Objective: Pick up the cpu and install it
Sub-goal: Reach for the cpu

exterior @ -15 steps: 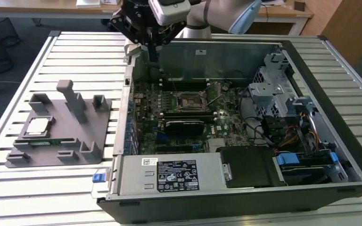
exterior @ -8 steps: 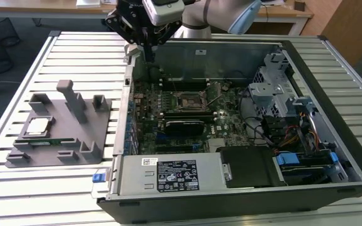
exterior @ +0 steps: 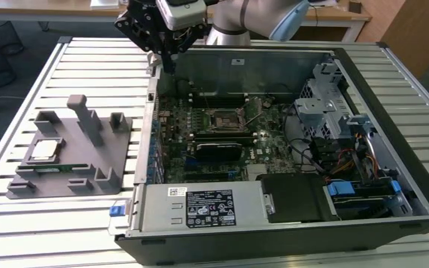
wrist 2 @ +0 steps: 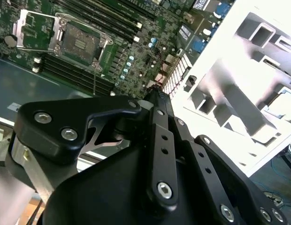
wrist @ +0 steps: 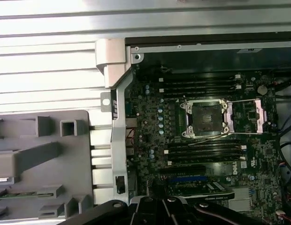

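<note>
Gripper, closed up and empty, hangs over case edge; cpu unpicked on grey holder, well apart. Pickup calls for opening.

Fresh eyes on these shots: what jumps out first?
The open computer case dominates the table, its board's socket open and empty. On the exterior view's left, the silver cpu sits on a grey holder. The black pincer hangs shut and empty over the case's far corner on that side.
</note>
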Controlling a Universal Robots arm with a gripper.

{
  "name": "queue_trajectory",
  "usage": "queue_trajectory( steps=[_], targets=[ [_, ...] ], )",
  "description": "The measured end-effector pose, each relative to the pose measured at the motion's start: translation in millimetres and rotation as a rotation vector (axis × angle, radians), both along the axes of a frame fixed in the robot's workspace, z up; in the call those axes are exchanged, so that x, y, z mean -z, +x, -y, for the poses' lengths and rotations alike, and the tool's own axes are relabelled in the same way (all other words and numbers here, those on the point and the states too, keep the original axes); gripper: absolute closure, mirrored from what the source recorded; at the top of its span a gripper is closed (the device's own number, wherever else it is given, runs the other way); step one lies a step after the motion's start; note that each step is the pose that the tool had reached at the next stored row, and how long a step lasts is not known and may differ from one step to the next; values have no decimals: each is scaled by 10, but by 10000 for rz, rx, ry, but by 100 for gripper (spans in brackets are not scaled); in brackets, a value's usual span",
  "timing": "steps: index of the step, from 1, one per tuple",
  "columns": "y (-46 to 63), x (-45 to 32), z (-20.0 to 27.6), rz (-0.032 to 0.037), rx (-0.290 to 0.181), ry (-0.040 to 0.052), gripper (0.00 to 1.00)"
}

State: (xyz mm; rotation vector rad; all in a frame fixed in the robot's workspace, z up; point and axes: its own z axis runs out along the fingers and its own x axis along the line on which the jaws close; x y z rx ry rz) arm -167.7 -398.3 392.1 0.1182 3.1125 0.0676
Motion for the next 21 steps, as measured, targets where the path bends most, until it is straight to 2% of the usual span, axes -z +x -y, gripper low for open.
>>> queue_trajectory(
  steps=[6, 21],
  targets=[
    [-138, 11, -7, -32, -1, -1, 89],
    [-580, 65, -7, -137, -1, 0, 89]
  ],
)
